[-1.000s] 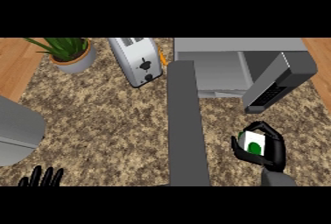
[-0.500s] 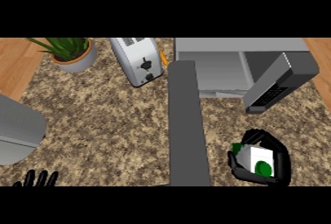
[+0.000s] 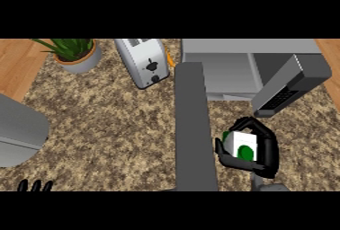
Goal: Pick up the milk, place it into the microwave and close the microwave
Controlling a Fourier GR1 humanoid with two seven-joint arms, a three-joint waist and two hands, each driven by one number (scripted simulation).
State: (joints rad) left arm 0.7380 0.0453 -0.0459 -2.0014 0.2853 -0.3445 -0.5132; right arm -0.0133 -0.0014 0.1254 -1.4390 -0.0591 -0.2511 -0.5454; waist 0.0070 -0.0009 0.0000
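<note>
head view: milk (image 3: pixel 243 144) in right hand (image 3: pixel 256 155)

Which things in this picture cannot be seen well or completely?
- Milk: head view, partly hidden by the right robot hand curled round it.
- Left robot hand: only fingertips show above the lower edge.
- Microwave inside: partly hidden by its open door.
- Plant: leaves cut off at the top.

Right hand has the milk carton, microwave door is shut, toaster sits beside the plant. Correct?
Not quite: the head view shows the microwave door swung open, not shut. The right hand does hold the milk carton, and the toaster sits beside the plant.
</note>
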